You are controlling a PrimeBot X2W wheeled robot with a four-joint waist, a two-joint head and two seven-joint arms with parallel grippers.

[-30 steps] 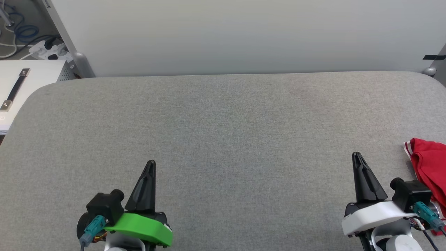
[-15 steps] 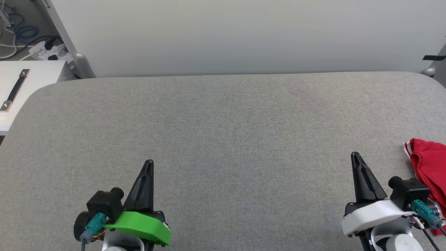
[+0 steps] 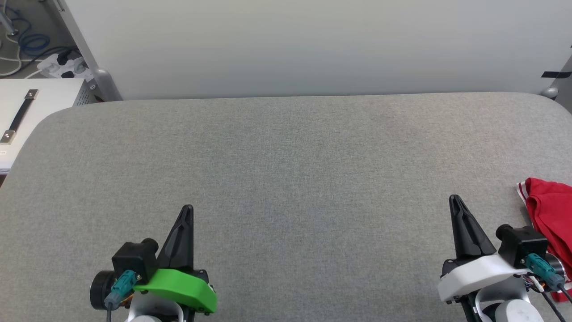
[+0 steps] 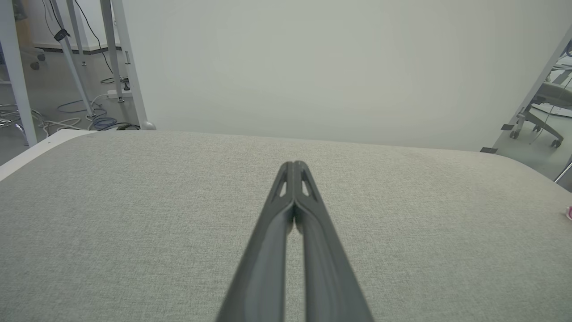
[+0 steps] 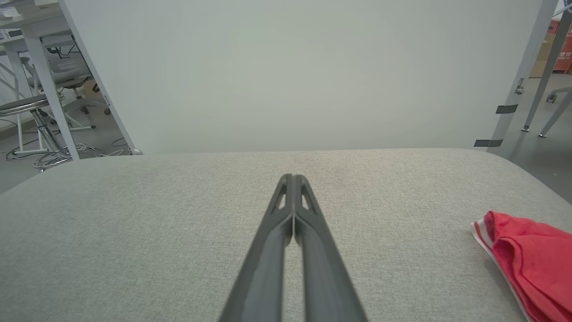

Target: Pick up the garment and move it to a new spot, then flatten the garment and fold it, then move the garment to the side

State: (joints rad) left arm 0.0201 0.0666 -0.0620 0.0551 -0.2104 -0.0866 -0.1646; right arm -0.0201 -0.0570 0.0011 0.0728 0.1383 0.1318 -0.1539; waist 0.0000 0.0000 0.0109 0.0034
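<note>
head view cuts the garment [image 3: 550,214] off at the right edge; the visible part is a bunched red fold with red-white striped trim, and how the rest lies cannot be told. it rests on the grey bench [image 3: 286,152], just right of the right claw [image 3: 455,199], clear of its fingers. both claws are pressed together, empty. the left claw [image 3: 187,209] sits well apart.

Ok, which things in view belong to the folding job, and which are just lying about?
Job: grey padded table; red garment, bunched near its right edge; left gripper and right gripper, both shut and empty.
Lying about: power strip and cables on the floor; white cabinet with black handle; office chair; black tape strip.
</note>
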